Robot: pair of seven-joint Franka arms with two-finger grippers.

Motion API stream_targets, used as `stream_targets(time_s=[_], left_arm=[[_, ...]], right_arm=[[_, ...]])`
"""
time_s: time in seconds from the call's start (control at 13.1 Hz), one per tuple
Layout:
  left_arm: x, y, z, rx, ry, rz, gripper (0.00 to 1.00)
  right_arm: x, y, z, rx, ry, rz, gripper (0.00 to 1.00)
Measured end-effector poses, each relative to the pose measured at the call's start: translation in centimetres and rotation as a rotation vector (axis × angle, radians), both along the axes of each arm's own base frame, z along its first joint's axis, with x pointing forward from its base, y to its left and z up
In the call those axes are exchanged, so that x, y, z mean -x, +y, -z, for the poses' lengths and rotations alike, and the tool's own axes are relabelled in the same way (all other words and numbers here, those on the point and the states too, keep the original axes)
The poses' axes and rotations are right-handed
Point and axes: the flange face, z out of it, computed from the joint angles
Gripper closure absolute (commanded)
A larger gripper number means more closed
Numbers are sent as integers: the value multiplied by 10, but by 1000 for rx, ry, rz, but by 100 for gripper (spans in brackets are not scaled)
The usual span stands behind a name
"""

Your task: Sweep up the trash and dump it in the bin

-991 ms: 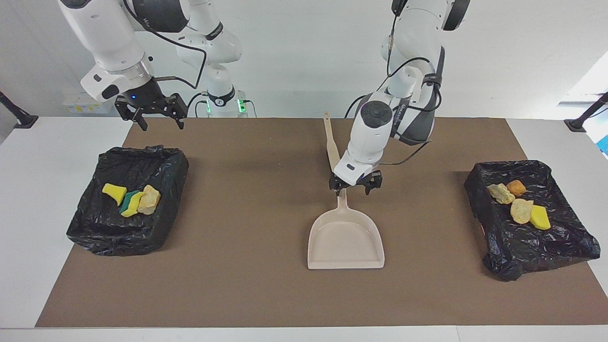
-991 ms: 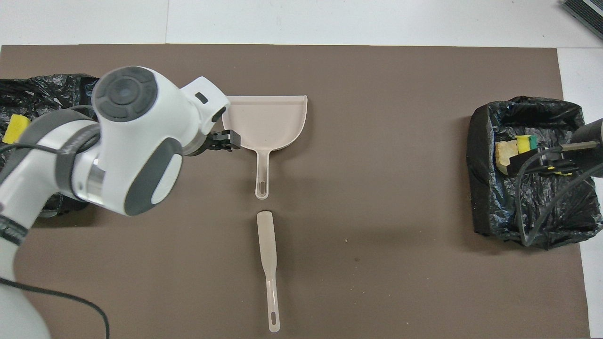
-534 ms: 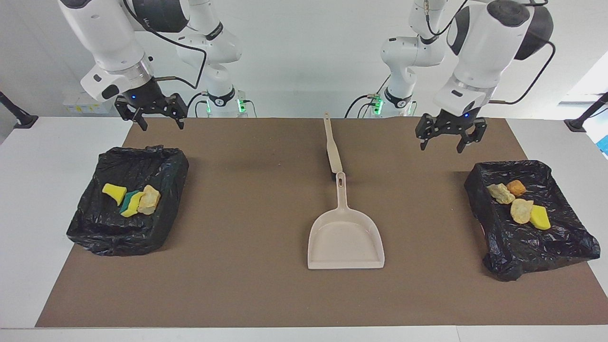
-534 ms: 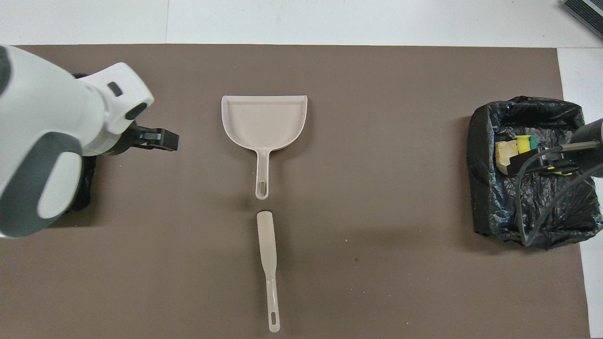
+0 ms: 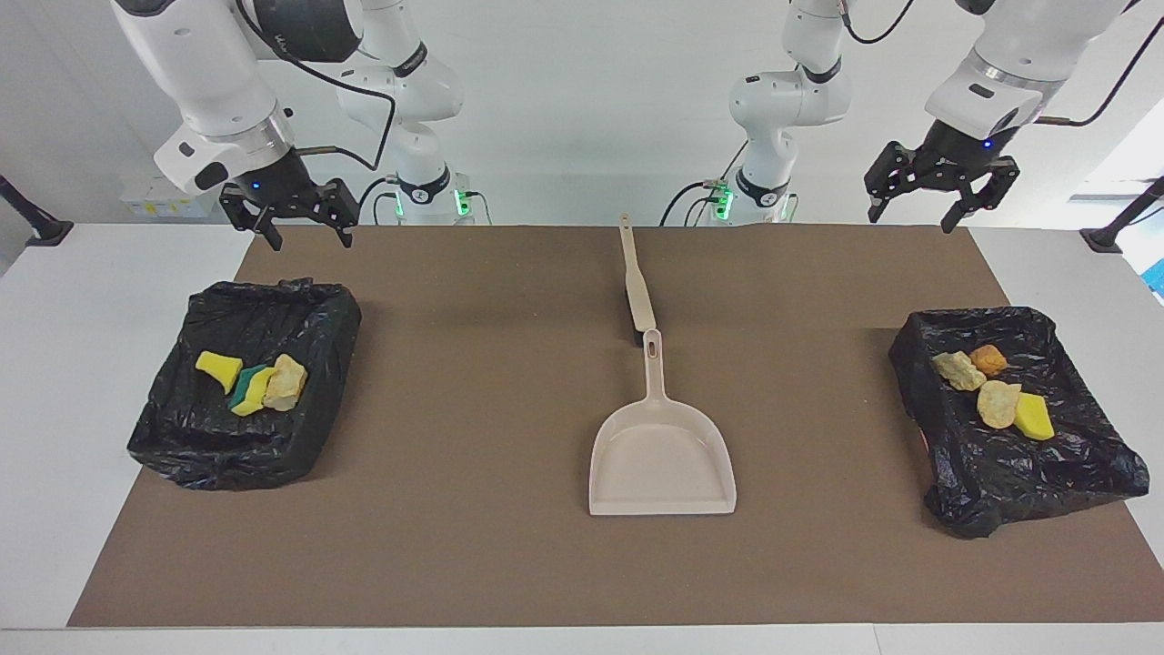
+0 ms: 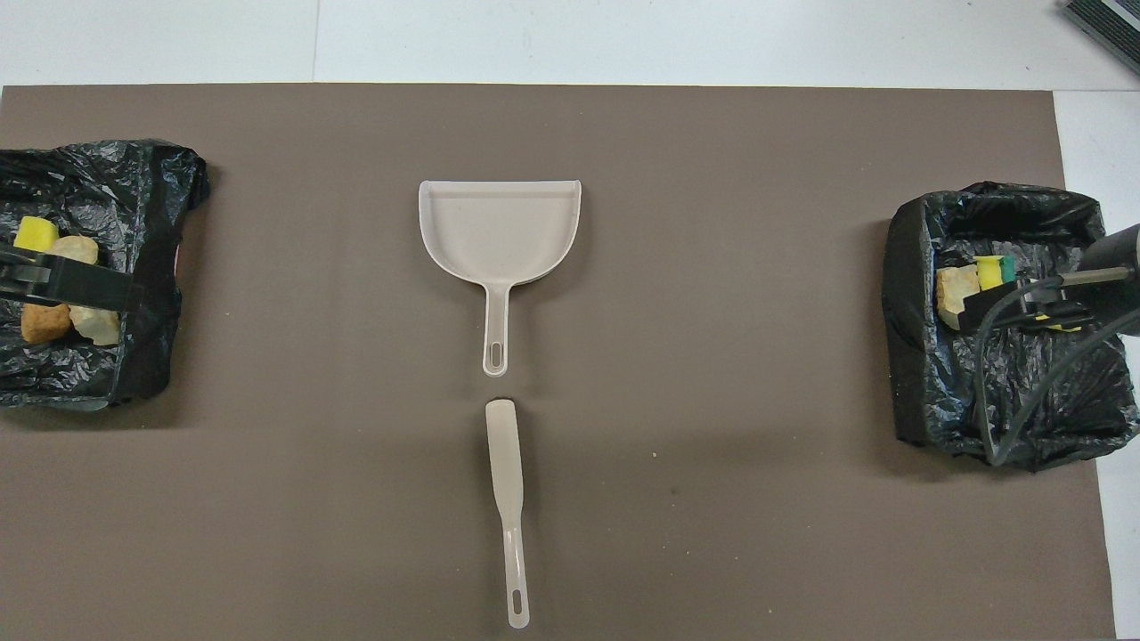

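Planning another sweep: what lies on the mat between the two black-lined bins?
Only the beige dustpan and, nearer the robots, the brush, in line mid-mat; both views show it.

Looks like a robotics lab; two white arms [image 5: 218, 82] bolted at a white table [image 5: 55, 382] with a brown mat [image 5: 491, 409], bare white wall [image 5: 591, 109], cables everywhere

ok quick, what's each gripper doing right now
Left gripper: open, empty, up in the air near the bin at its end.
Right gripper: open, empty, waiting above the other bin.
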Motion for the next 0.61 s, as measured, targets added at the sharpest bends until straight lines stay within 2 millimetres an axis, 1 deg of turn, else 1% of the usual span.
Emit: stream_targets(time_s=[0.08, 0.61], left_arm=[[0, 2, -1, 2, -1, 9, 0], [3, 2, -3, 0, 7, 17, 0]], right_arm=[[0, 0, 0, 0, 0, 0, 0], [0, 0, 0, 0, 0, 0, 0]])
